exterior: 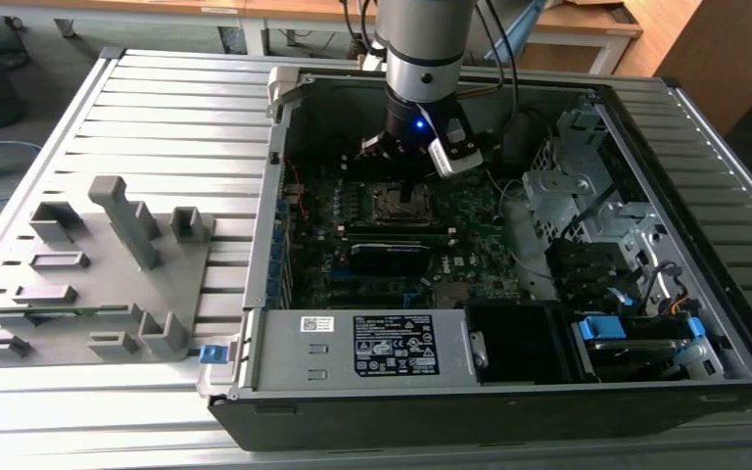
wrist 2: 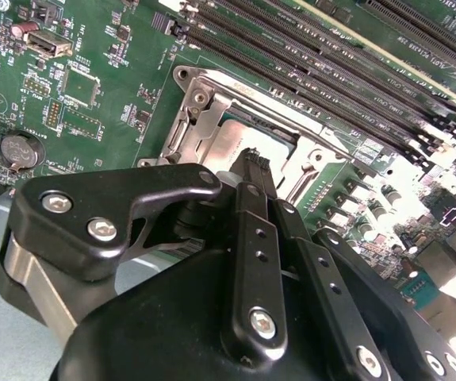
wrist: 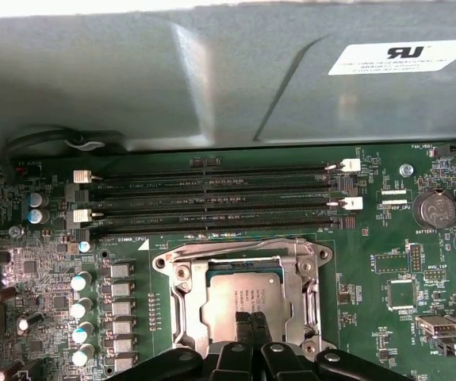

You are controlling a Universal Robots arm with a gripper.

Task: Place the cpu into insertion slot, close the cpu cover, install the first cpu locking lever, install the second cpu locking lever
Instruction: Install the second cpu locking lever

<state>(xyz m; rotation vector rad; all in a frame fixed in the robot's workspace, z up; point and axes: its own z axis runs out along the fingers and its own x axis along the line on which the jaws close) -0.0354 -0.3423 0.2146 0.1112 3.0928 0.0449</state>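
Over the green motherboard, the black claw (wrist: 250, 327) hovers with its fingertips pinched together, holding nothing, because the dull silver square cpu (wrist: 239, 295) already lies seated inside the silvery-rimmed square insertion slot (wrist: 182, 305).

The grey cylindrical robot arm (exterior: 418, 39) hangs vertically, its black two-fingered end effector (wrist: 250, 327) pointing down, fingertips pressed together.

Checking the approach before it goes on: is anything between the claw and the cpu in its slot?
Nothing visible. In both wrist views the claw sits directly over the cpu, which lies in the slot with the cover down around it.
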